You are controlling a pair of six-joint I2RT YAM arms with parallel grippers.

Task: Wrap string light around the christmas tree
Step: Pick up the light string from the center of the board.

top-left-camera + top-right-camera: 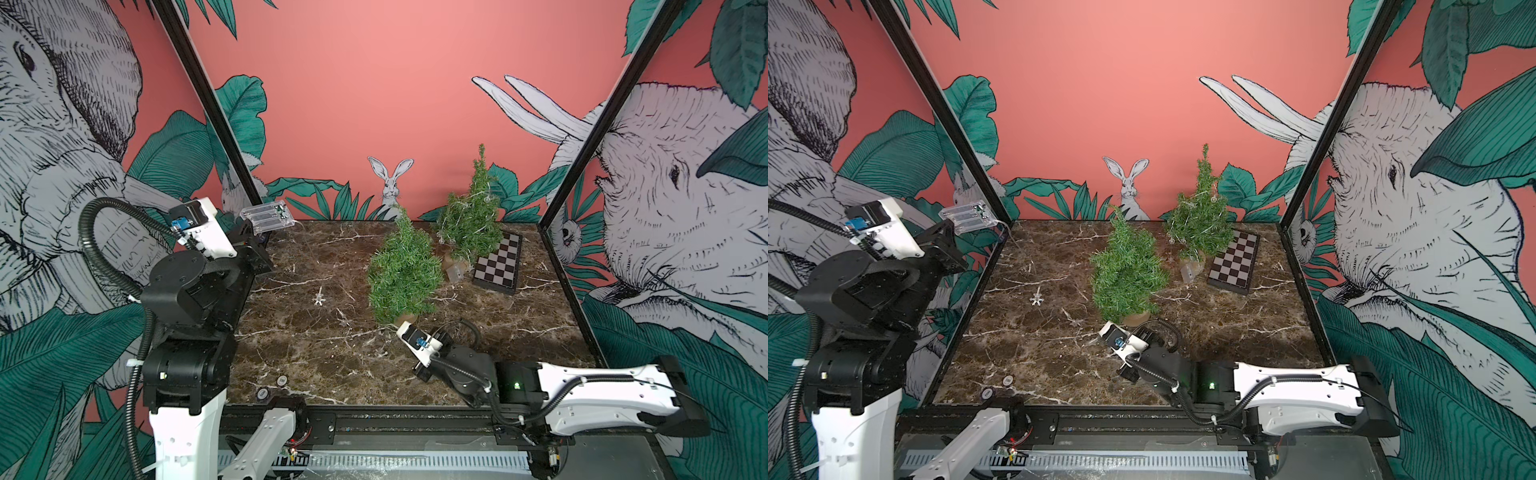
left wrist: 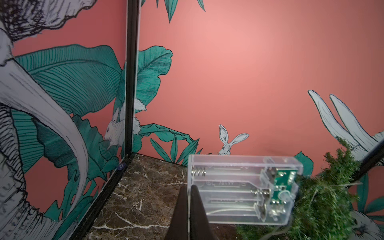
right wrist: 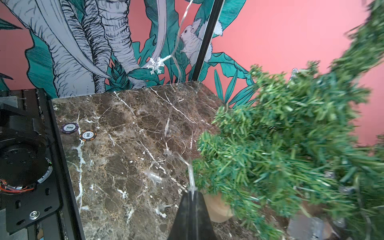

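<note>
Tools pinched: left tool on clear box, right tool on thin wire

Blur is smearing the near Christmas tree in the right wrist view, its foliage hiding most of its pot.

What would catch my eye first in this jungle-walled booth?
Probably the bushy green Christmas tree mid-table, upright in its small pot, with a second, wire-wrapped tree standing behind it beside a folded black-and-white chessboard. Next, the left gripper holding a clear plastic battery box aloft at the left wall, while the right gripper pinches the thin string light by the tree's base.
</note>
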